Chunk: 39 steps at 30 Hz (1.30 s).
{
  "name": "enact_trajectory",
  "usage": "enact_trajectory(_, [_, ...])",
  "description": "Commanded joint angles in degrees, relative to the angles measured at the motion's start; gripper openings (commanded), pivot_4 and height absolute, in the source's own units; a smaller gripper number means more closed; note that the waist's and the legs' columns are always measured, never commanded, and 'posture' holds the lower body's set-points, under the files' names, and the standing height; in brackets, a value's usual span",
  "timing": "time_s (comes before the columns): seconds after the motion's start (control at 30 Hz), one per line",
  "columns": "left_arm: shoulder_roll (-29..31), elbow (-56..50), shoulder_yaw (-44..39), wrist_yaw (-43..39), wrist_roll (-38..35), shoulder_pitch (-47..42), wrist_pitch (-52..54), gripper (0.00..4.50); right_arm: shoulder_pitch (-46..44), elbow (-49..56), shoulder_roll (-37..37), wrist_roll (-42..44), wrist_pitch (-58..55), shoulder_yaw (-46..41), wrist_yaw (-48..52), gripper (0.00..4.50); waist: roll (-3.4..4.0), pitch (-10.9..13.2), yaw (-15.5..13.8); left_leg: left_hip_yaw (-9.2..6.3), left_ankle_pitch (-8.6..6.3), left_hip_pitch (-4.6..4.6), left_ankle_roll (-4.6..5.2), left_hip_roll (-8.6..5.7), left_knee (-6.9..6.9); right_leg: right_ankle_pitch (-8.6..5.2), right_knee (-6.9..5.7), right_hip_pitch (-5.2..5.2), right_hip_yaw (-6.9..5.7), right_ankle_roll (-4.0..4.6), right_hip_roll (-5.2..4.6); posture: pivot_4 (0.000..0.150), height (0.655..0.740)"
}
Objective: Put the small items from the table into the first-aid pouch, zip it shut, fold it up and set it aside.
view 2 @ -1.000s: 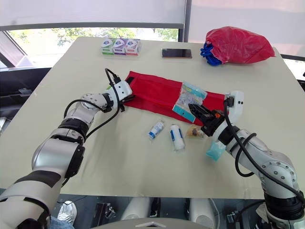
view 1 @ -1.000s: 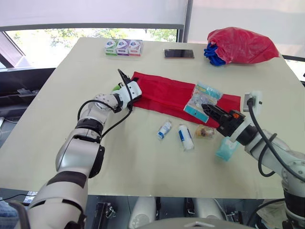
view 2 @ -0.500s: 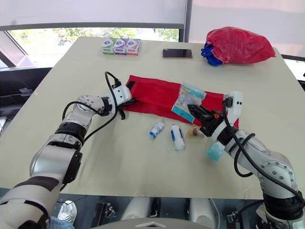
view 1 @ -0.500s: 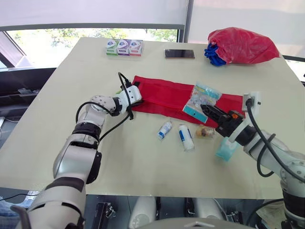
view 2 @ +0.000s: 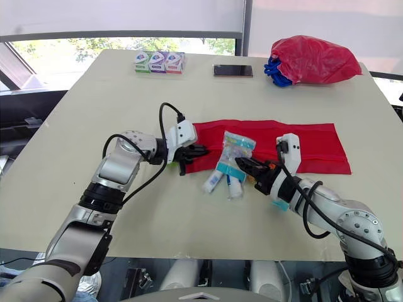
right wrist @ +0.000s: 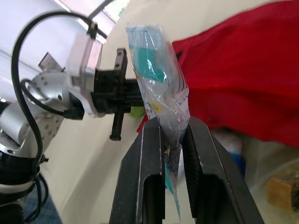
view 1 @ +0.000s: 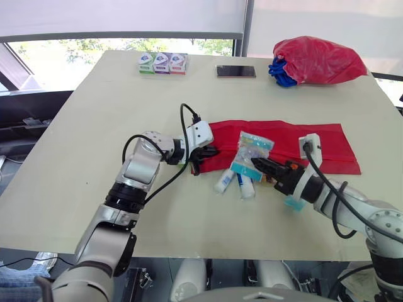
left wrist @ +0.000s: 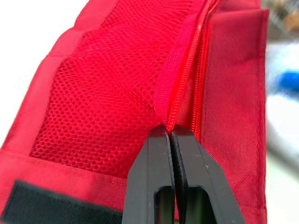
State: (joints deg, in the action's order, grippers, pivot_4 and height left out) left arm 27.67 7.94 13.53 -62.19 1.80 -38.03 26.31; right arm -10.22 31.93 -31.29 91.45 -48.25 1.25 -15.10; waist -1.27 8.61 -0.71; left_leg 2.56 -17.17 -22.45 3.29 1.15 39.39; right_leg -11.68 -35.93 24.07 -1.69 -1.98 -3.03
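My left tool (left wrist: 168, 131) is pinched together on the zip edge of the first-aid pouch (view 1: 289, 141), at the pouch's 9 o'clock end. The pouch lies flat in the middle of the worktop (view 1: 94, 126). My right tool (right wrist: 170, 125) is clamped on the lower edge of a clear packet (view 1: 252, 150), held upright at the pouch's 6 o'clock side. I judge the packet light, crinkly and slippery, best gripped by its sealed edge. The pouch looks like limp mesh fabric, so I'd hold its mouth open by the lip.
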Motion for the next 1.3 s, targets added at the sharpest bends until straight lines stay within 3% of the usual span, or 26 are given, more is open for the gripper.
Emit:
enact_trajectory(0.03, [-0.5,-3.0,1.3,-0.1,-1.4,-0.8,3.4,0.02,-2.2,-2.0,1.3,6.2,-0.4,2.0,-3.4,0.02,0.00,0.0,0.0,0.02,0.00,0.03,0.00,0.01,0.00,0.00,-0.01,0.00,0.00,0.00,0.02,0.150,0.7400])
enact_trajectory(0.3, [-2.3,0.0,1.4,-0.4,-3.4,-2.2,1.3,0.02,-6.9,-12.6,9.1,12.0,1.3,6.8,-15.8,0.02,0.02,0.0,0.0,0.07,0.01,0.01,-0.01,0.01,0.00,0.00,0.00,0.01,0.04,0.01,0.02,0.150,0.7400])
enact_trajectory(0.57, [-2.5,0.8,1.1,-0.3,-5.1,-2.0,-0.2,0.02,-8.9,-19.2,14.4,8.0,1.9,6.0,-19.5,0.02,0.02,0.0,0.0,0.07,0.00,-0.02,-0.01,-0.01,0.00,0.00,0.02,0.01,0.04,0.01,0.00,0.150,0.7400])
enact_trajectory(1.3, [-3.4,-6.1,-0.1,3.6,-8.8,2.1,-0.3,0.02,-8.4,-21.5,20.4,10.3,2.9,1.7,-26.6,0.02,0.06,0.0,0.2,0.05,0.01,0.01,-0.01,0.01,-0.01,0.01,-0.01,0.01,0.21,0.01,0.00,0.150,0.7400])
